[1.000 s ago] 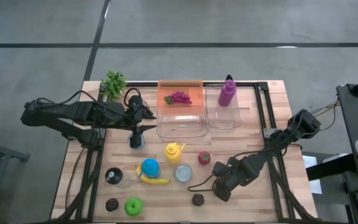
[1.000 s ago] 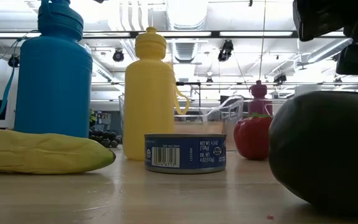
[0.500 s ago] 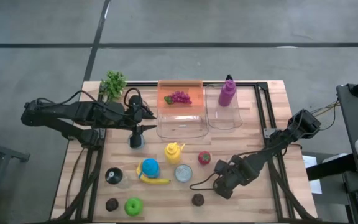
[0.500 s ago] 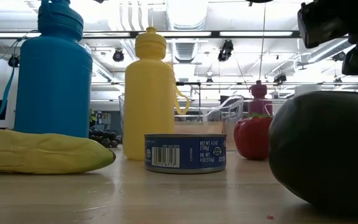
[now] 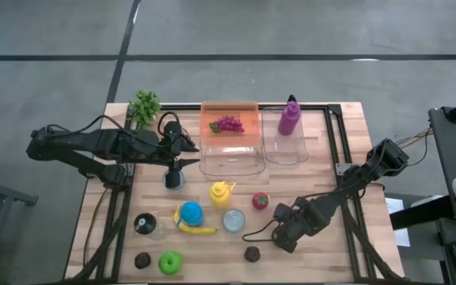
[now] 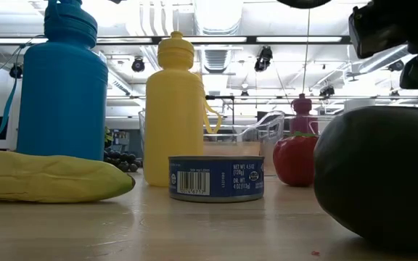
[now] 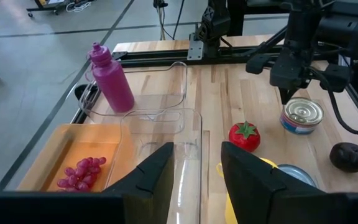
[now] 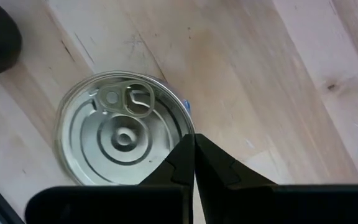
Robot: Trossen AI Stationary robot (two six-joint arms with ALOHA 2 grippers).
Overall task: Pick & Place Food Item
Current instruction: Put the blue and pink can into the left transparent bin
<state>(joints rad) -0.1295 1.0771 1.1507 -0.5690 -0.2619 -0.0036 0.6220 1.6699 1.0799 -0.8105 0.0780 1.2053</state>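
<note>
Right pincer [image 8: 194, 163]: fingers pressed together, holding nothing; poised over the bench [image 5: 323, 178], tips just beside the rim of the tin.
Tin can [image 8: 124, 136]: sealed, pull-tab up; directly below and beside the right pincer.
Left pincer [image 7: 194, 169]: fingers partly apart, nothing between them; hovering above a clear tub [image 7: 166, 134].
Tomato [image 7: 244, 137]: on the bench, ahead of the left pincer, near the tin.
</note>
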